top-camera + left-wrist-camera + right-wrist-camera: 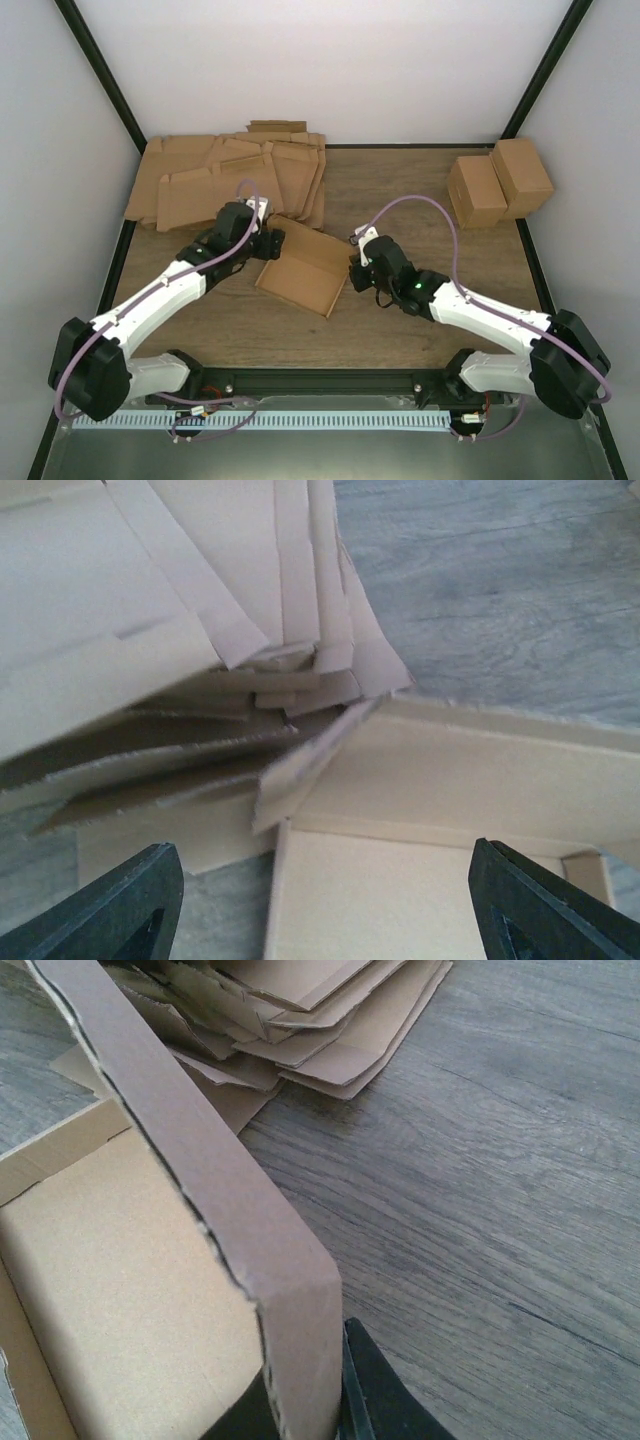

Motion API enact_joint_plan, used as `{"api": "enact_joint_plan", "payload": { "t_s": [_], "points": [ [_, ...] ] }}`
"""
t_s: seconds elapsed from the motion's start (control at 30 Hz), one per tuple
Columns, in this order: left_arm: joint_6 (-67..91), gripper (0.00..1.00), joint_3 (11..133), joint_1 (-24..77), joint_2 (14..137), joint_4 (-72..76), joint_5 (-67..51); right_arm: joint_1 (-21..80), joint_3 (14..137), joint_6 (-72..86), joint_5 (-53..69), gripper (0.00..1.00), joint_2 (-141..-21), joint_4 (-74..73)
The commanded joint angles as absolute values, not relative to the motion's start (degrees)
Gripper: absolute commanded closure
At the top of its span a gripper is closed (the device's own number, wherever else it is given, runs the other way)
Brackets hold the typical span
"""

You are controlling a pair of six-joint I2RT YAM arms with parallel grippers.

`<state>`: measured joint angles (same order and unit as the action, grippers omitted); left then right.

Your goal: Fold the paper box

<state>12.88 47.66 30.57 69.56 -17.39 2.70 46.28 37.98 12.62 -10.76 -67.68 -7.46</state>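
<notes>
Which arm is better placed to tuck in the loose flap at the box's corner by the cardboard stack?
Left. The left hand is open and empty, close over that flap of the paper box; the right hand is clamped on its wall.

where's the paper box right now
In the top view the paper box lies mid-table between the left hand and the right hand, which pinches its right wall, just on the near side of the stack of flat cardboard sheets.

1. Bare table [420,185] between box [300,270] and cartons [478,190]: room to pass.
2. Blocked at box's far-left corner by sheets [215,180], touching it.
3. Open strip of table in front of box.
</notes>
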Motion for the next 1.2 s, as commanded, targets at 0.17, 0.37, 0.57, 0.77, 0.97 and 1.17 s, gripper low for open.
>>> {"api": "enact_joint_plan", "payload": {
  "t_s": [0.17,0.37,0.57,0.77,0.97,1.17],
  "points": [
    [5.17,0.17,50.83,24.66,73.82,-13.21,-0.83,46.76,41.44,11.15,-10.28,0.93,-68.33,-7.74],
    [5.10,0.20,50.07,23.07,75.62,-8.58,-8.32,46.76,42.67,11.68,-11.09,0.93,-69.74,-8.90],
    [3.17,0.37,51.58,23.10,80.05,-5.90,-13.46,46.67,45.27,12.51,-13.25,0.93,-72.44,-10.67],
    [6.18,0.73,53.16,23.24,81.14,-8.86,-10.10,46.56,48.16,13.97,-15.86,0.94,-75.08,-12.94],
    [9.01,0.73,51.69,24.65,79.07,-11.07,-6.59,46.35,50.12,15.23,-15.28,0.94,-76.72,-13.38],
    [10.63,0.96,52.37,25.98,78.53,-12.77,-5.04,46.34,52.31,16.65,-16.00,0.94,-78.29,-14.54]
  ]
}}
